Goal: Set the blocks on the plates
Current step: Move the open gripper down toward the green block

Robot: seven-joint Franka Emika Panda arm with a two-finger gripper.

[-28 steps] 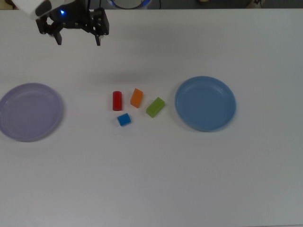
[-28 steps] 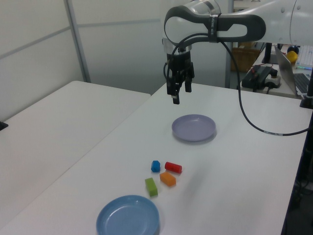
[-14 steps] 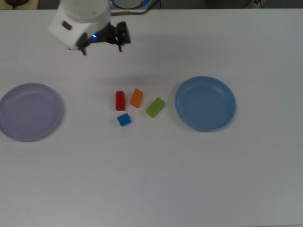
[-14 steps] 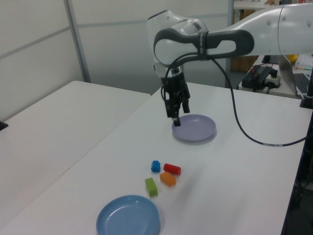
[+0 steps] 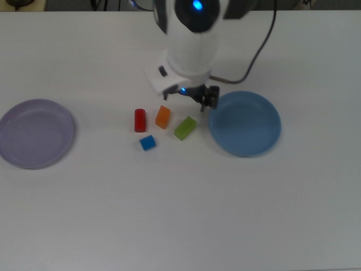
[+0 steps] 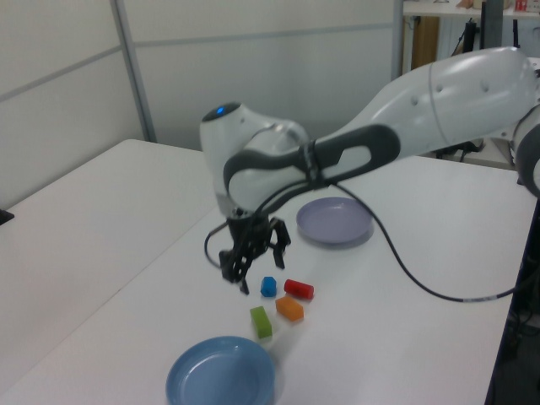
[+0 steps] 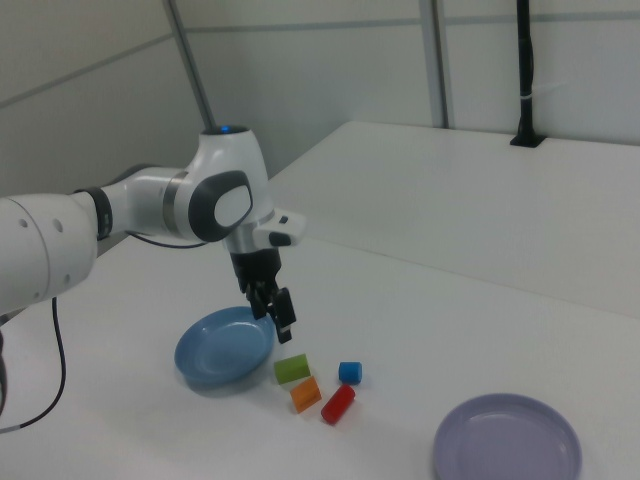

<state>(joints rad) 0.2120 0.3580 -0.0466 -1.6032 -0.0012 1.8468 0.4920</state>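
**Four blocks wait between two plates**

Four small blocks lie bunched mid-table in the top view: a red cylinder [image 5: 139, 120], an orange wedge-like block [image 5: 163, 116], a lime-green oblong block [image 5: 185, 127] and a small blue cube [image 5: 148, 143]. None is on a plate yet. A round pale lilac plastic plate [image 5: 35, 133] sits well apart at the top view's left, a round blue plastic plate [image 5: 245, 123] just beside the green block at the top view's right. The black two-finger gripper [image 5: 189, 97] hangs beyond the orange and green blocks, fingers spread and empty, likely lining up a first pick.

From the left view, the gripper [image 6: 251, 260] hovers clear of the white table [image 6: 126, 219], near the blue cube [image 6: 268, 286], jaws apart.

From the right view, the gripper [image 7: 277, 309] points down above the green block [image 7: 291, 369], nothing held, beside the blue plate [image 7: 225, 350].
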